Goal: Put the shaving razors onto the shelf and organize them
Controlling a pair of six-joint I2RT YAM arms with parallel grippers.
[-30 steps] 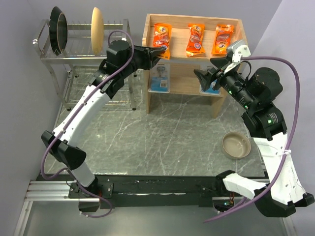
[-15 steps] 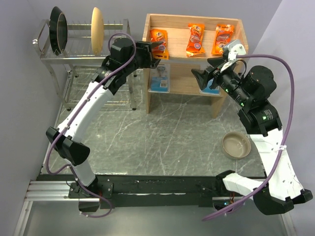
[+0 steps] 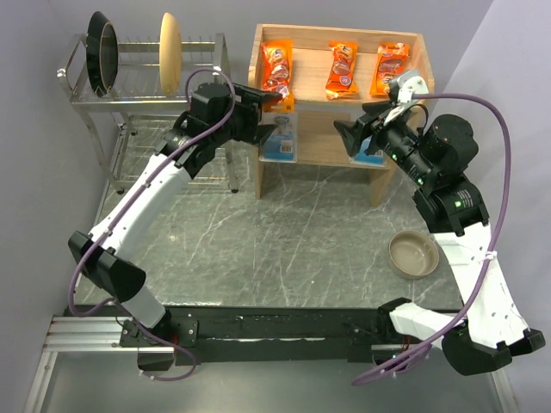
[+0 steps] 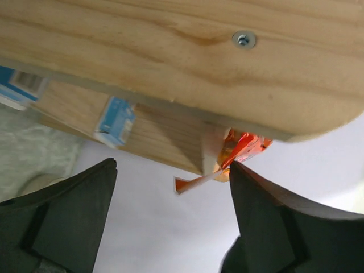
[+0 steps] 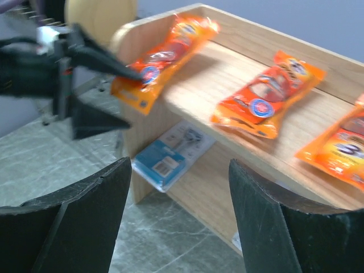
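The wooden shelf (image 3: pixel 415 45) holds three orange shaving razor packets on its top tier: left (image 3: pixel 277 65), middle (image 3: pixel 342 69), right (image 3: pixel 389 69). The left packet's near end overhangs the front edge. A blue-and-white razor card (image 3: pixel 280 138) lies on the lower tier, and a second one (image 3: pixel 372 153) is partly hidden behind my right gripper. My left gripper (image 3: pixel 274 112) is open just in front of the left packet and holds nothing. In the left wrist view the packet's edge (image 4: pixel 244 148) shows beyond the shelf's side panel. My right gripper (image 3: pixel 355 120) hangs open and empty before the shelf, facing the card (image 5: pixel 170 153).
A chrome wire dish rack (image 3: pixel 146 82) stands left of the shelf with a black pan (image 3: pixel 102 56) and a beige plate (image 3: pixel 169 52) upright in it. A brown bowl (image 3: pixel 413 254) sits on the marble table at the right.
My left gripper opened and let go of the left orange packet, which now lies on the top tier, and it drew back a little. The right arm barely moved.
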